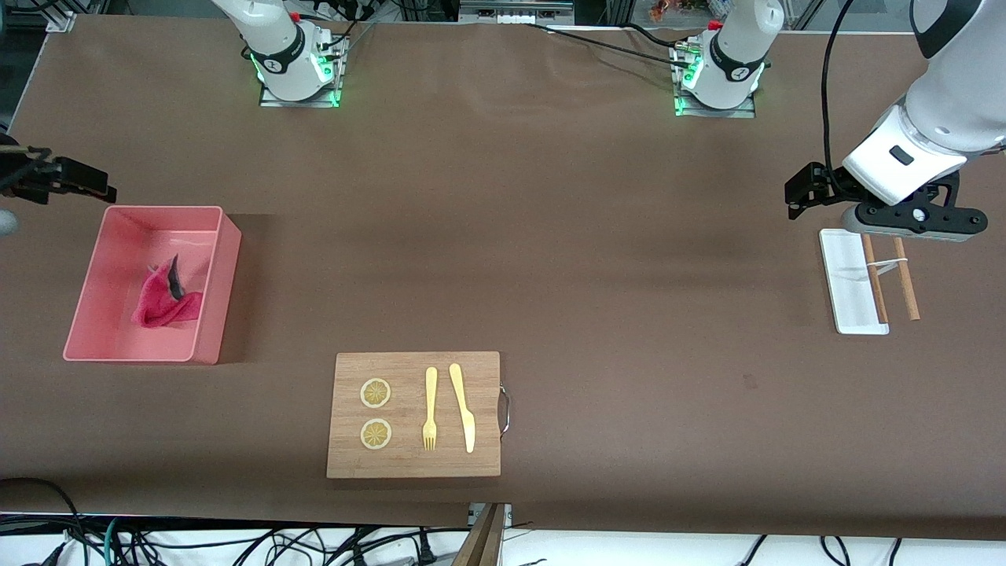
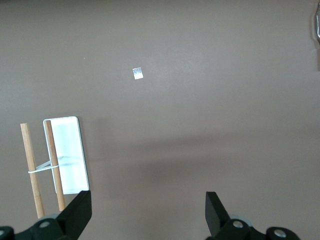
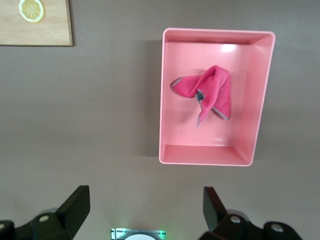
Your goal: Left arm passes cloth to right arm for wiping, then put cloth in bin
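The pink-red and dark grey cloth (image 1: 161, 303) (image 3: 210, 92) lies crumpled on the floor of the pink bin (image 1: 224, 267) (image 3: 210, 155), at the right arm's end of the table. My right gripper (image 1: 78, 179) (image 3: 145, 195) hangs open and empty over the table just past the bin's edge that faces the arm bases, clear of the cloth. At the left arm's end, my left gripper (image 1: 802, 196) (image 2: 147, 200) is open and empty over bare table, beside a small white tray (image 1: 849, 283) (image 2: 67, 150).
A wooden cutting board (image 1: 413, 464) lies near the front edge with two lemon slices, a yellow fork and a yellow knife on it. Two wooden sticks (image 1: 908, 291) rest against the white tray. A small white scrap (image 2: 138, 73) lies on the table.
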You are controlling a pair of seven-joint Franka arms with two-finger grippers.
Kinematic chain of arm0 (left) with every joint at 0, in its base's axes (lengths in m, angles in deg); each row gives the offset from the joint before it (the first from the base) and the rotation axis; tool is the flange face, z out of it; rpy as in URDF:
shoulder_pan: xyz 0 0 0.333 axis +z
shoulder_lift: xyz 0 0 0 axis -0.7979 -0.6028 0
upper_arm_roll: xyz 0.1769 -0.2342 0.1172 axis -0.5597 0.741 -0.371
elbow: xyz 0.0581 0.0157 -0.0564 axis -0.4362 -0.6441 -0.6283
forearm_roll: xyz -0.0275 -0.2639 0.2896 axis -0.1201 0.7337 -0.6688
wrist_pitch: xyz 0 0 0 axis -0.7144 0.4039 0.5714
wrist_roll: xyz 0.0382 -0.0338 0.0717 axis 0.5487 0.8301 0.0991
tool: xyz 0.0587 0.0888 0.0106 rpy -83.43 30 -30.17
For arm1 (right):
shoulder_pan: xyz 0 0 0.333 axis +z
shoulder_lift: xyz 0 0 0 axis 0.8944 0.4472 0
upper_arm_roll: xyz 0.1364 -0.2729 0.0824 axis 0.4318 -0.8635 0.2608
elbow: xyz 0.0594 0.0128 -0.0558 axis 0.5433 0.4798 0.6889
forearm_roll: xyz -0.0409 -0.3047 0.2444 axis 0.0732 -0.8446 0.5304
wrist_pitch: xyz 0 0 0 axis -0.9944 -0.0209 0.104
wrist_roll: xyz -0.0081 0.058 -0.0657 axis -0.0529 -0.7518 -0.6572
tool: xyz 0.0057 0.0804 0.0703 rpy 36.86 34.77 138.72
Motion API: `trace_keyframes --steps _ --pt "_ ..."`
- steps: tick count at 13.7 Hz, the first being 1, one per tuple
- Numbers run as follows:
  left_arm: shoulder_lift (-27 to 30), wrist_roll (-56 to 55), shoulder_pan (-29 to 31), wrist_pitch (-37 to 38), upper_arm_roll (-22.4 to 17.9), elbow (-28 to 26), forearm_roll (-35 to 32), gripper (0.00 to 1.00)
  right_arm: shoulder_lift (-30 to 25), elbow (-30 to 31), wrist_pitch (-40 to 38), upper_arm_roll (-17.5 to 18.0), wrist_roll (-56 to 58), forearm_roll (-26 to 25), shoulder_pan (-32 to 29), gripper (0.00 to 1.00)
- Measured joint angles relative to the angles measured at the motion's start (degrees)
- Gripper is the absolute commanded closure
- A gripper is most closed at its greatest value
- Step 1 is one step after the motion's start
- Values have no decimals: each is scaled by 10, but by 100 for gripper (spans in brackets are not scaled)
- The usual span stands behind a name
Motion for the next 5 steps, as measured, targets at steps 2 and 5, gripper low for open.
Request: trace_keyframes --steps 2,5 --pt "0 0 0 0 0 0 0 0 -22 3 -2 0 0 0 0 0" --pt "0 0 0 0 0 0 0 0 -29 13 -2 0 -1 0 0 0"
